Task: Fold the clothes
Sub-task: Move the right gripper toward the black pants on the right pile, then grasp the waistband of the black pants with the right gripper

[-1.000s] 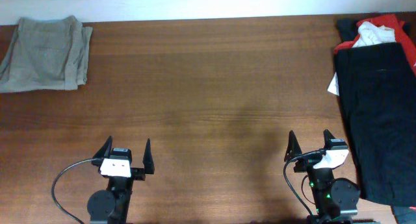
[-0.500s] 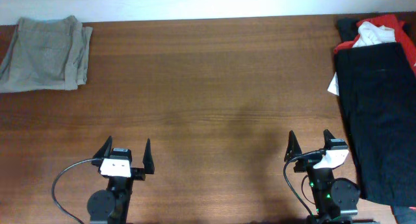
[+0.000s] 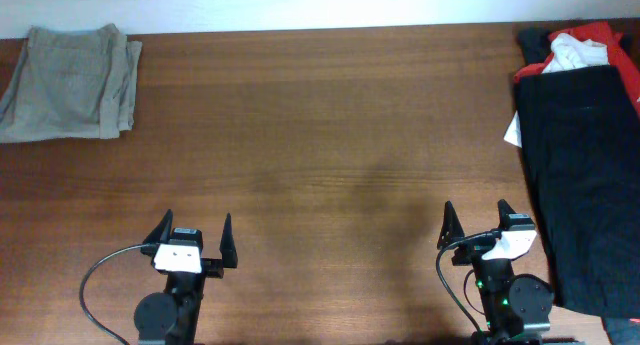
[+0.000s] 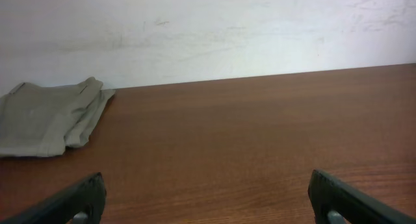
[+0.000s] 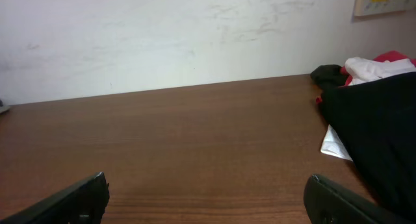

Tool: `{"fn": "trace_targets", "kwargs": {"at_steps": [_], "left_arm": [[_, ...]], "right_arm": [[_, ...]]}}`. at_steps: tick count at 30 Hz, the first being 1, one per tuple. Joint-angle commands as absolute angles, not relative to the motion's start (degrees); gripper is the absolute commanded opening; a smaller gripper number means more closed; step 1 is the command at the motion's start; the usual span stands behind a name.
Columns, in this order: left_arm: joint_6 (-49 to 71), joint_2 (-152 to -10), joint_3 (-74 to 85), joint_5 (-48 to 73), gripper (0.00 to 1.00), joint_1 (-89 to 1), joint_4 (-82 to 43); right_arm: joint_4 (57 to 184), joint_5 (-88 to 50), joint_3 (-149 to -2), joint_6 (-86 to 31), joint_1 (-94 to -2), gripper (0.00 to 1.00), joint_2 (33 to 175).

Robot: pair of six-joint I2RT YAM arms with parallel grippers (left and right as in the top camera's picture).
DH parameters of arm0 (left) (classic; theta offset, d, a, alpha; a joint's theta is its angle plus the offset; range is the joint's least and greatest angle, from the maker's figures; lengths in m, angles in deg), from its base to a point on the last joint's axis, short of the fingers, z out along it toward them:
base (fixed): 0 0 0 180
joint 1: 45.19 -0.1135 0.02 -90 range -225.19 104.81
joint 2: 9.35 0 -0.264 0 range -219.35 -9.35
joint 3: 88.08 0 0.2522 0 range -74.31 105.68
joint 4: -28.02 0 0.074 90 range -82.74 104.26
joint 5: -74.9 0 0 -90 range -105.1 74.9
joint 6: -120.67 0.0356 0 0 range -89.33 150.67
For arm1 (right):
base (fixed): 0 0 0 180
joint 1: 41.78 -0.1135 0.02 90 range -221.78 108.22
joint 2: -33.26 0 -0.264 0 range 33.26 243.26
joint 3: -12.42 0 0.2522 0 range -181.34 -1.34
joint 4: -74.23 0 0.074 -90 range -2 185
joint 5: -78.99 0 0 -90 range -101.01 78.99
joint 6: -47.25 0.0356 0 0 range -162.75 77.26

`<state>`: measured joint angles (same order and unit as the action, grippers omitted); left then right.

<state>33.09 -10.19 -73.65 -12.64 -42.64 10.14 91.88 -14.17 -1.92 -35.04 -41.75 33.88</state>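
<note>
On my overhead feed the long black soft-fabric garment lies along the right edge of the brown wooden table, running from near the far side down toward the near side. It is plain and matte with a few shallow creases, and it is spread out flat rather than folded. At its far end a crumpled red cloth and a bunched white cloth are heaped together, the white one lying on the red and touching the top edge of the black piece. A small white corner pokes out from under the black garment's left edge; I cannot tell whether it is fabric or paper.

Well apart from all that, in the far-left corner, a khaki-grey fabric garment lies folded into a tidy rectangle, its layered edges showing along the right side.

My left gripper sits near the table's near edge with its dark fingers spread wide, released, nothing between them. My right gripper is likewise spread and grasping nothing, just left of the black garment and not touching it. Both wrist views show bare wood between the fingertips.
</note>
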Motion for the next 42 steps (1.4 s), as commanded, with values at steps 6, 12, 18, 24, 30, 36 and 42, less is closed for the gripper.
{"fn": "trace_targets", "kwargs": {"at_steps": [6,12,18,24,30,36,42], "left_arm": [[33.77,-10.01,-73.74,-13.23,0.99,-42.95,9.61],[33.79,-10.01,-73.74,-13.23,0.99,-42.95,9.61],[33.77,-10.01,-73.74,-13.23,0.99,-42.95,9.61],[33.77,-10.01,-73.74,-13.23,0.99,-42.95,9.61],[33.77,-10.01,-73.74,-13.23,0.99,-42.95,9.61],[33.77,-10.01,-73.74,-13.23,0.99,-42.95,9.61],[33.77,-10.01,-73.74,-13.23,0.99,-42.95,9.61]], "right_arm": [[92.16,-14.89,-1.66,-35.02,-41.4,0.99,33.47],[89.91,-28.74,-1.66,-31.19,-41.4,0.99,33.47],[80.01,-35.67,-1.66,-23.85,-41.4,0.99,33.47],[74.85,-19.81,-3.45,-35.04,-41.38,0.99,37.4],[74.74,-8.92,-29.22,-44.05,-41.38,0.99,75.83],[95.66,-8.26,-63.03,-53.31,-41.27,0.99,113.92],[103.2,5.53,-72.69,-54.97,-32.33,0.99,128.22]]}}
